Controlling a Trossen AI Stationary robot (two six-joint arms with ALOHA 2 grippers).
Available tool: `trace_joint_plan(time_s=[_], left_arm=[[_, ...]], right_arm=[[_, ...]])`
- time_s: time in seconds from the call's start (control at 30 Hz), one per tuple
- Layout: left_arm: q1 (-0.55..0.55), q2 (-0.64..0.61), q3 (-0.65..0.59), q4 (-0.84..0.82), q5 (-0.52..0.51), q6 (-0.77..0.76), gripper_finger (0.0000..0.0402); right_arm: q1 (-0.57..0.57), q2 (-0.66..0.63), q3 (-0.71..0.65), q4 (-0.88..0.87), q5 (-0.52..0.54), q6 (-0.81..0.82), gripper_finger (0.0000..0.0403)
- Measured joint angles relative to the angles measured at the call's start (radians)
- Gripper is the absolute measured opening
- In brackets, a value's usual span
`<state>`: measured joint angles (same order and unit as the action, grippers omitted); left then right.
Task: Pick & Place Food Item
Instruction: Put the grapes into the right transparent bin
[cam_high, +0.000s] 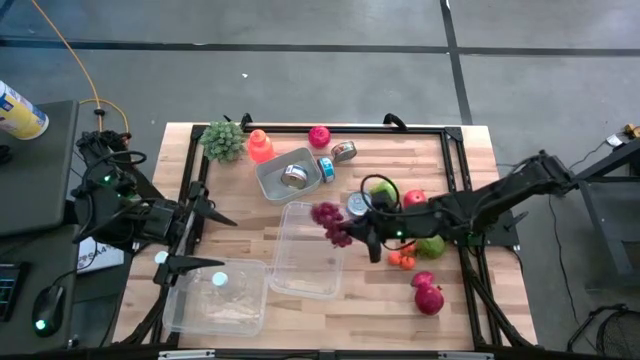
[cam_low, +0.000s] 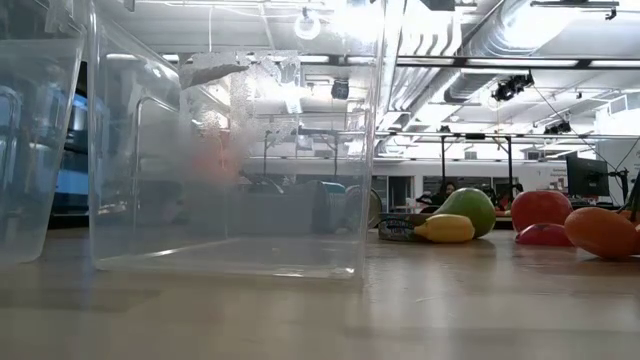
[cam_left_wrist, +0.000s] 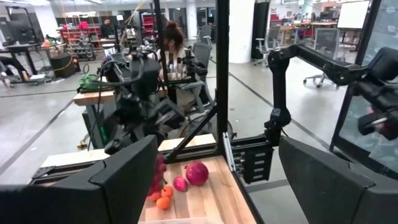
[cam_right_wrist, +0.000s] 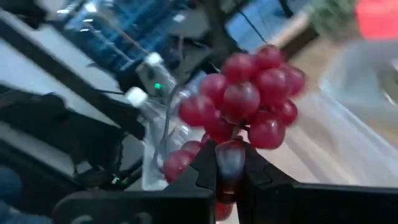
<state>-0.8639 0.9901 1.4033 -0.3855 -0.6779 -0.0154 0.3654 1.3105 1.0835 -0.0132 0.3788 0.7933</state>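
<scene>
Pinched between my right gripper's (cam_right_wrist: 230, 163) dark fingers, the bunch of red grapes (cam_right_wrist: 245, 99) hangs over the clear plastic container's (cam_high: 300, 268) right edge; my left gripper (cam_high: 190, 238) waits spread beside the table's (cam_high: 470, 310) left edge.

A green leafy plant (cam_high: 223, 140) sits at the upper left of the wooden table (cam_high: 470, 190), beside an orange plastic bottle (cam_high: 259, 147) and 3 small tins (cam_high: 336, 160).

Bunch of dark red grapes (cam_right_wrist: 245, 99), glossy and round, held aloft by its lower end, suspended over the right rim of a clear plastic container (cam_high: 305, 250) at mid-worktop.
</scene>
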Motion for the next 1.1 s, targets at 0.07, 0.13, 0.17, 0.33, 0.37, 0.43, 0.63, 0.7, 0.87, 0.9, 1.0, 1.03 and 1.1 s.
trace_joint_plan(time_s=[0.07, 0.13, 0.17, 0.33, 0.37, 0.43, 0.63, 0.7, 0.87, 0.9, 1.0, 1.03, 1.1], left_arm=[[0.000, 0.001, 0.000, 0.000, 0.000, 0.011, 0.0327], [0.000, 0.001, 0.000, 0.001, 0.000, 0.019, 0.0327], [0.000, 0.001, 0.000, 0.001, -0.001, 0.019, 0.0327], [0.014, 0.002, 0.000, 0.002, -0.001, 0.019, 0.0327], [0.016, 0.002, 0.000, 0.002, -0.001, 0.019, 0.0327], [0.018, 0.002, 0.000, 0.002, -0.001, 0.018, 0.0327], [0.017, 0.008, 0.000, 0.004, -0.001, 0.015, 0.0327], [0.017, 0.009, 0.000, 0.003, -0.001, 0.003, 0.0327], [0.016, 0.009, 0.000, 0.001, -0.001, -0.018, 0.0327], [0.016, 0.009, 0.000, 0.000, -0.001, -0.019, 0.0327], [0.016, 0.009, 0.000, -0.006, -0.001, -0.036, 0.0327], [0.016, 0.009, 0.000, -0.008, -0.001, -0.042, 0.0327], [0.016, 0.009, 0.000, -0.008, -0.001, -0.043, 0.0327]], right_arm=[[-0.011, 0.023, 0.000, 0.065, -0.011, -0.049, 0.0003], [-0.024, 0.056, 0.000, 0.051, -0.036, -0.049, 0.0003], [-0.031, 0.077, -0.001, 0.041, -0.063, -0.028, 0.0003], [-0.063, 0.183, -0.002, 0.055, -0.145, 0.073, 0.0016], [-0.068, 0.197, -0.002, 0.055, -0.166, 0.082, 0.0024], [-0.083, 0.223, -0.002, 0.078, -0.221, 0.103, 0.0044], [-0.129, 0.235, -0.002, 0.111, -0.308, 0.199, 0.0104], [-0.140, 0.236, -0.002, 0.110, -0.309, 0.206, 0.0123], [-0.159, 0.235, -0.002, 0.139, -0.345, 0.206, 0.0165], [-0.159, 0.235, -0.002, 0.144, -0.359, 0.204, 0.0173], [-0.159, 0.235, -0.002, 0.172, -0.368, 0.182, 0.0188], [-0.159, 0.235, -0.002, 0.189, -0.369, 0.178, 0.0191], [-0.159, 0.235, -0.002, 0.284, -0.403, 0.161, 0.0193]])
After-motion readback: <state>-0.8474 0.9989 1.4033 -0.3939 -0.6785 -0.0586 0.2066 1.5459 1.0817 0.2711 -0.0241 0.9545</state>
